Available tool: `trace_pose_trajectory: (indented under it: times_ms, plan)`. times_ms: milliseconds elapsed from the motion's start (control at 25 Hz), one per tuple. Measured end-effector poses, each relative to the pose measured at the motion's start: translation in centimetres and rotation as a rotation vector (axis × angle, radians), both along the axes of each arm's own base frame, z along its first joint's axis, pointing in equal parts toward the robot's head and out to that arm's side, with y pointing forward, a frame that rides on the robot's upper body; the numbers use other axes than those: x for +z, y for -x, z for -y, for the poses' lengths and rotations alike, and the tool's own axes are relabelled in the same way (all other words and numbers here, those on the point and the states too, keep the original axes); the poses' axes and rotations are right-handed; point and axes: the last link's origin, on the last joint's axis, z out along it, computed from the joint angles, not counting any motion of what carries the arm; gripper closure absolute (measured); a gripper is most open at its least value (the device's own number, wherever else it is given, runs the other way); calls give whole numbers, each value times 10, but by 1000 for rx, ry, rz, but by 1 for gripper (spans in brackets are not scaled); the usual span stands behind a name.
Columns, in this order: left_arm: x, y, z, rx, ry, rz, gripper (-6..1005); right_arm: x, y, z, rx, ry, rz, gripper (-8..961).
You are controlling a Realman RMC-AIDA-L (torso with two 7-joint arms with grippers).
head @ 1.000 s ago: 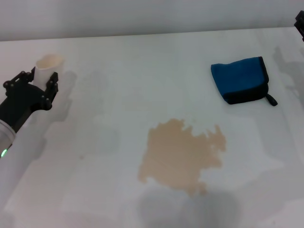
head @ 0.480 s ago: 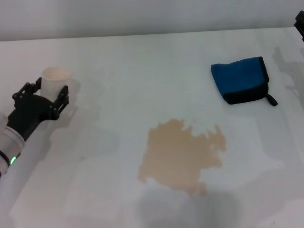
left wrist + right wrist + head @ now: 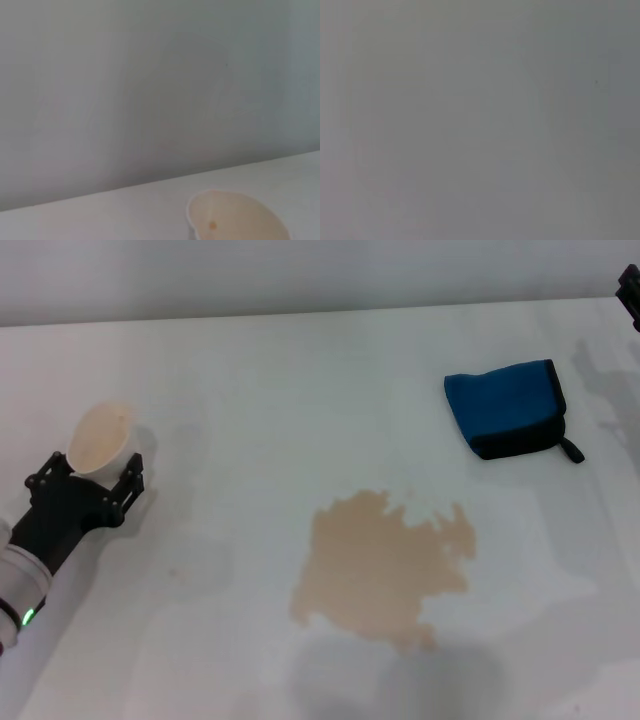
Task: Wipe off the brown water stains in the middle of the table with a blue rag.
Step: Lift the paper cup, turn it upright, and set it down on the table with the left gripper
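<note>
The brown water stains [image 3: 382, 566] form one ragged tan blotch in the middle of the white table [image 3: 300, 380]. The blue rag [image 3: 506, 407], with black trim and a loop tab, lies folded at the far right of the table, apart from the blotch. My left gripper [image 3: 95, 475] is at the left side, part open around a white paper cup [image 3: 100, 437] that is tilted toward me. The cup's open mouth also shows in the left wrist view [image 3: 235, 220]. Only a black tip of my right gripper [image 3: 630, 285] shows at the far right edge, beyond the rag.
The table's far edge meets a pale wall [image 3: 300, 275]. Grey shadows lie on the table near its front edge below the blotch. The right wrist view shows only a plain grey surface.
My left gripper has carried the paper cup nearer to me along the left side and tilted it, so its mouth now faces up and toward me. The rag and blotch have not moved.
</note>
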Motion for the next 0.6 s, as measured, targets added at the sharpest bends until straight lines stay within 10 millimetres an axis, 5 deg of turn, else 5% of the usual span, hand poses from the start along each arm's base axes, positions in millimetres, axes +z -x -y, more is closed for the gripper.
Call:
trace_pose_trajectory:
  times_ms: [400,520,600]
  plan:
    - [-4,2,12,35,-12,60,336,1,-2,4,5,-8,3,114]
    - [-1,4,16,44,-31,77,181,2,-2,5,5,-8,3,114]
    - [-1,5,18,44,-40,87,167,2,-3,5,4,-8,3,115]
